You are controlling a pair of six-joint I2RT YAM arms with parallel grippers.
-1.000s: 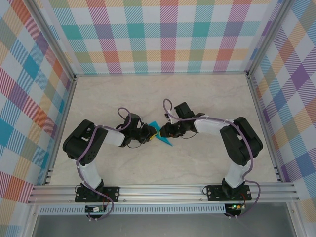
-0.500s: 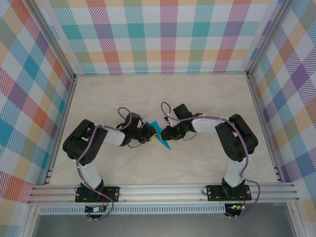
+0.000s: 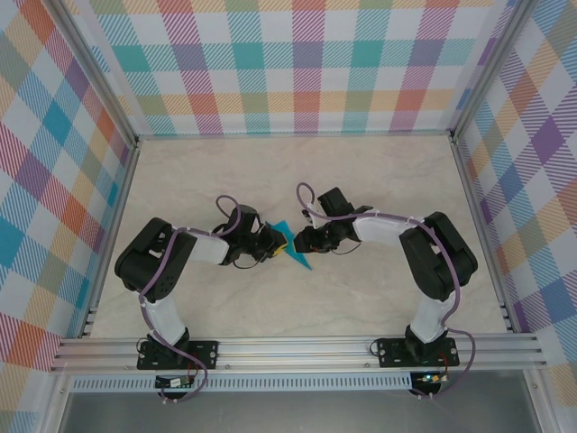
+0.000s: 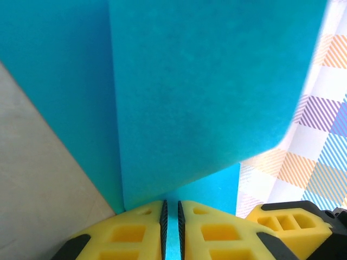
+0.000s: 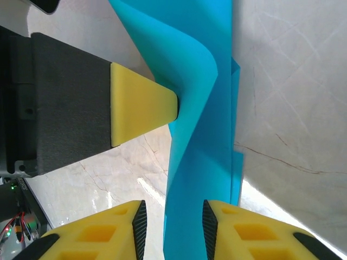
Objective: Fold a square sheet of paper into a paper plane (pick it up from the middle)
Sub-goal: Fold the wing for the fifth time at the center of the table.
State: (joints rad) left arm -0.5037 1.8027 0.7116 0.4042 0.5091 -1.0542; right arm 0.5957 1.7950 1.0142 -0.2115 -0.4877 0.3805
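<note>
Paper hardly shifted in the last second (partly folded). Left gripper is pinched on it. Right gripper jaws have eased apart and straddle it loosely; a regrasp is judged underway.

bright, even light, shadows faint. white glare streaks the table in the right wrist view; the teal paper blurs softly close up.

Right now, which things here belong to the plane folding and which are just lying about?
Job: paper, pinched by the left hand; right hand, open around it.
Just there: table, plaid walls, metal rails.
</note>
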